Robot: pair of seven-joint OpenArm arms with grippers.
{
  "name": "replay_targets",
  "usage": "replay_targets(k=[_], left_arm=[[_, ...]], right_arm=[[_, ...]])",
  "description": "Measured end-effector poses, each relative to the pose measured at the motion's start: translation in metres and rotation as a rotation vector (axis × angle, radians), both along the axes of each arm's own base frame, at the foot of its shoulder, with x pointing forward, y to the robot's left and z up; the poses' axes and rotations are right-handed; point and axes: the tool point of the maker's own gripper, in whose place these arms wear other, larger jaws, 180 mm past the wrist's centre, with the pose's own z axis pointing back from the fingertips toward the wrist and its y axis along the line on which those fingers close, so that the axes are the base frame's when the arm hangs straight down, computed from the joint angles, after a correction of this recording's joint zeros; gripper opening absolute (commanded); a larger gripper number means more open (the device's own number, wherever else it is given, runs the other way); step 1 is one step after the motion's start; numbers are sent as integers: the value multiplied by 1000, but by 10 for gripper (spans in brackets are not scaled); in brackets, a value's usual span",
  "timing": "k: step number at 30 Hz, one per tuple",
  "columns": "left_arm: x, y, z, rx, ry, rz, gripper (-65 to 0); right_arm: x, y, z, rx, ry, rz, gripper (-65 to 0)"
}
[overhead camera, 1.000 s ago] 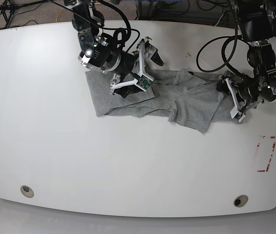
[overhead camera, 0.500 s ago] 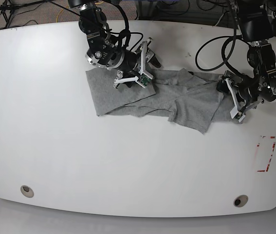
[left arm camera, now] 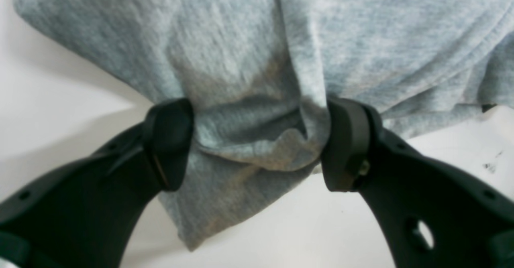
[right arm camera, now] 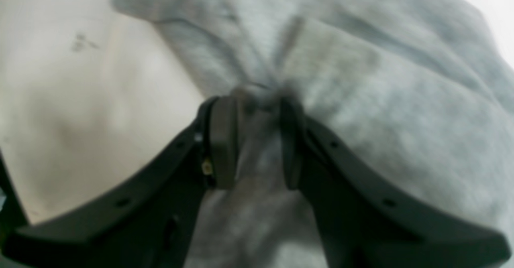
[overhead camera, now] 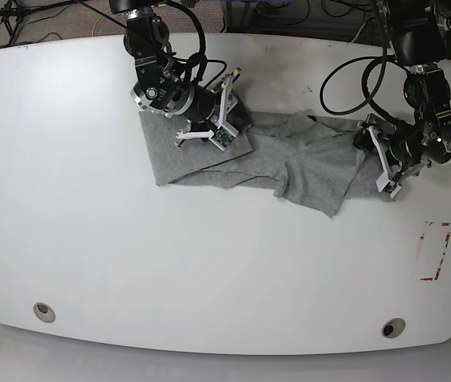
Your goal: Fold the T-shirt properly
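Both pincers in the cloth, one grip much thinner than the other

The right pincer [right arm camera: 251, 139] has its jaws drawn in close on a narrow pinched ridge of the T-shirt [overhead camera: 289, 163]; the left pincer [left arm camera: 257, 139] stands wide with a thick bunch of the grey fabric filling the gap between its pads, touching both. The shirt lies crumpled across the far middle of the white tabletop [overhead camera: 209, 270], a flap folded over itself. Judged from this: the thin pinch may slip out on lifting, or either grip may catch several layers and drag the whole bundle askew, not one edge.
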Motion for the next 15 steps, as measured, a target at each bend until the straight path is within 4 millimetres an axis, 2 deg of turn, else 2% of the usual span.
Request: replay_targets(k=[8, 10, 15], left_arm=[[0, 0, 0, 0, 0, 0, -192], [0, 0, 0, 0, 0, 0, -192], [0, 0, 0, 0, 0, 0, -192]], right_arm=[[6, -10, 15, -15, -48, -23, -212], [6, -12, 18, -13, -55, -32, -187], [0, -17, 12, -29, -37, -37, -184]])
